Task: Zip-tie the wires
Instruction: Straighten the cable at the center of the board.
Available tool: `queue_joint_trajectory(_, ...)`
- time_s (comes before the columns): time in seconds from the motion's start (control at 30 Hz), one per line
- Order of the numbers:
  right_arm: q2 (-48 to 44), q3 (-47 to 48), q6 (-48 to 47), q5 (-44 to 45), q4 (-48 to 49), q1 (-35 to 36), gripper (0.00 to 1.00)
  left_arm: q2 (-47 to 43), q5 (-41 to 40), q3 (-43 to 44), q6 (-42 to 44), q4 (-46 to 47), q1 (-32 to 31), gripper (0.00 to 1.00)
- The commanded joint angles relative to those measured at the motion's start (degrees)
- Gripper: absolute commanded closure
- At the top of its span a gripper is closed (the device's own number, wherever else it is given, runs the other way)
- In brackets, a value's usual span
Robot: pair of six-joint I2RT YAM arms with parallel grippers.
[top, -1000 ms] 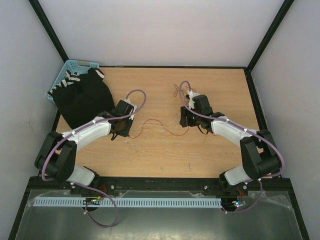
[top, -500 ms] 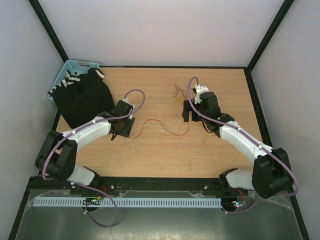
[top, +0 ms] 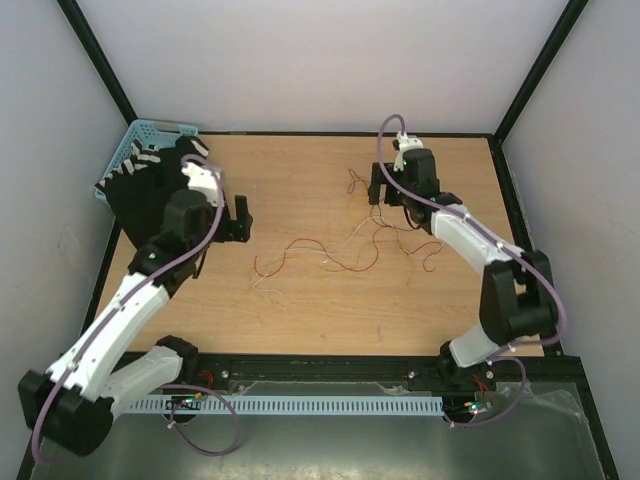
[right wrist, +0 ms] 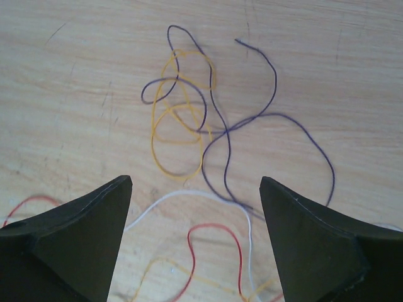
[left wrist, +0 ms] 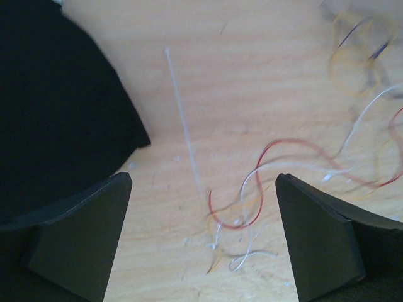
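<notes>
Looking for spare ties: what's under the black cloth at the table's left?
The black cloth drapes over the blue basket, whose far rim shows, and onto the table. Whatever lies beneath is hidden.

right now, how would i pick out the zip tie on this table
Start at the black cloth on the left side of the wooden table. Right beside its edge, between it and the wires, lies the zip tie. It is the only straight, pale strip; the wires curl in red, orange and white loops.
</notes>
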Motion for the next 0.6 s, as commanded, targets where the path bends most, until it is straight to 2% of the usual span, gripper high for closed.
queue_joint_trajectory(0.0, 8.12, 6.26, -0.98, -2.68, 2.07, -1.29, 0.11, -7.16, 5.28, 1.35, 0.58, 7.29, 0.75, 0.01)
queue_joint_trajectory(0.2, 15.76, 11.99, -1.48, -4.04, 1.19, -2.31, 0.32, -11.77, 7.58, 0.23, 1.76, 6.54, 0.83, 0.01)
queue_joint_trajectory(0.3, 18.66, 14.59, -2.02, -2.83, 0.4, -2.33, 0.38, -12.34, 7.19, 0.36, 2.6, 5.81, 0.92, 0.01)
queue_joint_trajectory(0.57, 25.04, 19.12, -2.59, -3.37, -0.47, -2.36, 0.4, -10.64, 7.57, 0.6, 2.06, 5.97, 1.1, 0.01)
